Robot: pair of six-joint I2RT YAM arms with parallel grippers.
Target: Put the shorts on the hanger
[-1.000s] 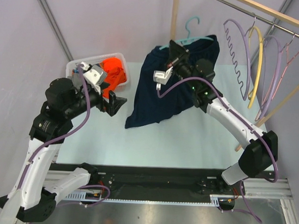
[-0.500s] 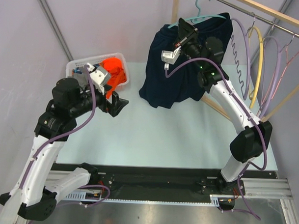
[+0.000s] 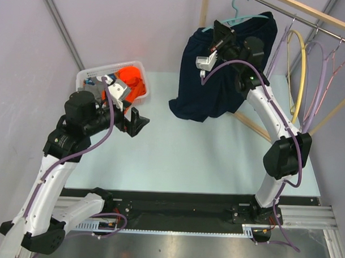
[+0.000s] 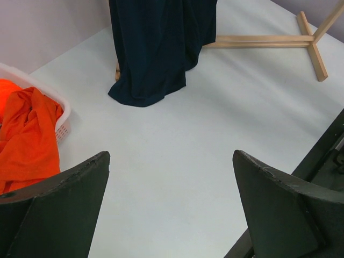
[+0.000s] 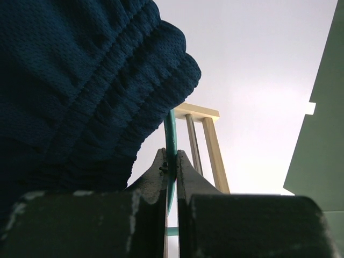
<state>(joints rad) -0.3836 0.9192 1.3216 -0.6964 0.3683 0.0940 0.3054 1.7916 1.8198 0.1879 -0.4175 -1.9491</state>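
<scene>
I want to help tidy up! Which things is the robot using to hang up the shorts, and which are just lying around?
For the job:
shorts
teal hanger
right gripper, pinching the hanger

Just lying about:
orange garment
white basket
purple hangers
yellow hanger

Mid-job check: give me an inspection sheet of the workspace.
Surface: table, pale green; shorts' hem seems to touch it.
Job's things: shorts draped over hanger.
Clutter: basket holding orange garment.
Grippers: right gripper shut on hanger; left gripper open, holding nothing.
Cables: purple cable along each arm; no snag seen.
Surroundings: spare hangers hung at right; wooden stand.
</scene>
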